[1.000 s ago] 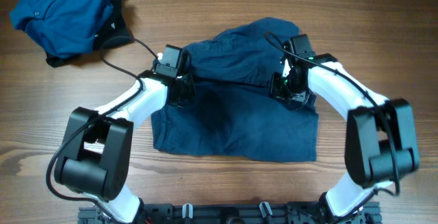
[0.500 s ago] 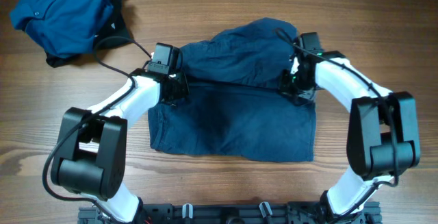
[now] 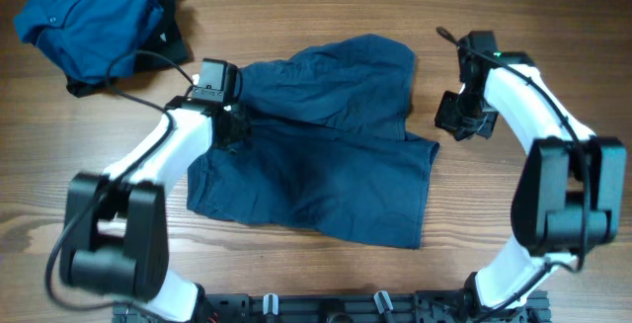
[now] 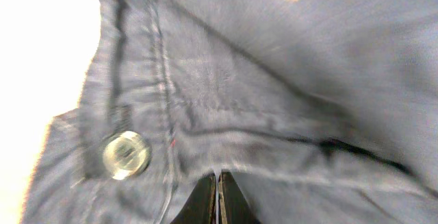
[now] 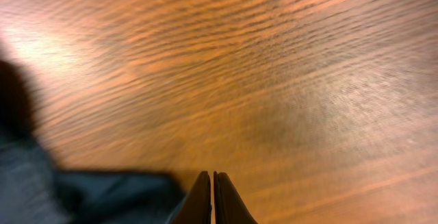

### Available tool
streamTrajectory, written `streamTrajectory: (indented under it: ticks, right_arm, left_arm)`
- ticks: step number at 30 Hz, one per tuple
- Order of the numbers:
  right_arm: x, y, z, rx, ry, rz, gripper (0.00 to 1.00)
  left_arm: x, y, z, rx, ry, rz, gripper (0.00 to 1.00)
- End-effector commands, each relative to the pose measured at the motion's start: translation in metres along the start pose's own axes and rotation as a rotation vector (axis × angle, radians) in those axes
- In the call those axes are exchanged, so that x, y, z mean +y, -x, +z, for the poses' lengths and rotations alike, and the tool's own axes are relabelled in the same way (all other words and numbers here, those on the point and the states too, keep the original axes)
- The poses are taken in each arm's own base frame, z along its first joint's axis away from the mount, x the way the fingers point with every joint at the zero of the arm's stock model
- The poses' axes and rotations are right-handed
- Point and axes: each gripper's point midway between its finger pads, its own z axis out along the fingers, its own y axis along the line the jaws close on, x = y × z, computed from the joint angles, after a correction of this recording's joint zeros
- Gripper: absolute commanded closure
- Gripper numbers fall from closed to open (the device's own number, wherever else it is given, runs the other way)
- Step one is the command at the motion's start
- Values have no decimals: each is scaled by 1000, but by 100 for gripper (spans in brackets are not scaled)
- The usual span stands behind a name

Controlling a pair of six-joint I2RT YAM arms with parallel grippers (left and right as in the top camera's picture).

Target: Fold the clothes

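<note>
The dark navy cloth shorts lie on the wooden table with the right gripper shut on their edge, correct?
No. The right gripper is shut on nothing: the right wrist view shows it over bare wooden table, beside the dark navy cloth shorts.

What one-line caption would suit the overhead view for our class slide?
Left claw pinching dark navy shorts on a wooden table, right claw shut over bare wood, blue shirt heaped aside.
</note>
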Motion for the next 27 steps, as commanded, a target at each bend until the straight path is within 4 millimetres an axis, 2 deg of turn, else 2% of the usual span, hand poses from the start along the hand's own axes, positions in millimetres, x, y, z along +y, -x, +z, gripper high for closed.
streamTrajectory:
  ticks: [1, 4, 5, 7, 9, 12, 15, 18, 21, 24, 27]
  right_arm:
    - [31, -2, -76, -122, 237, -75, 96]
    - [50, -25, -106, -121, 366, -187, 95]
    - [57, -40, -116, -101, 404, -229, 94]
    - [69, -64, -123, -58, 432, -281, 92]
    - [79, -83, -121, -18, 425, -326, 94]
    - [100, -108, -107, 31, 421, -343, 96]
    - [118, -135, -82, 74, 415, -368, 96]
    - [134, -166, -53, 113, 412, -358, 96]
    - [146, -191, -38, 151, 451, -380, 96]
    - [149, -203, -28, 172, 462, -376, 96]
    - [140, -210, -11, 196, 428, -336, 95]
  left_arm:
    - [-3, 22, -58, -146, -36, 6, 82]
    - [1, 17, -80, -158, -43, -1, 73]
    - [6, 8, -87, -137, -36, -25, 72]
    - [13, -10, -94, -76, -20, -73, 76]
    - [11, -34, -94, 28, -50, -68, 82]
    - [0, -68, -92, 183, -125, -56, 90]
    - [0, -88, -87, 256, -145, -60, 94]
    - [5, -99, -77, 275, -134, -61, 96]
    - [7, -107, -66, 279, -134, -62, 96]
    - [5, -112, -58, 281, -158, -63, 96]
    - [5, -124, -45, 304, -172, -67, 96]
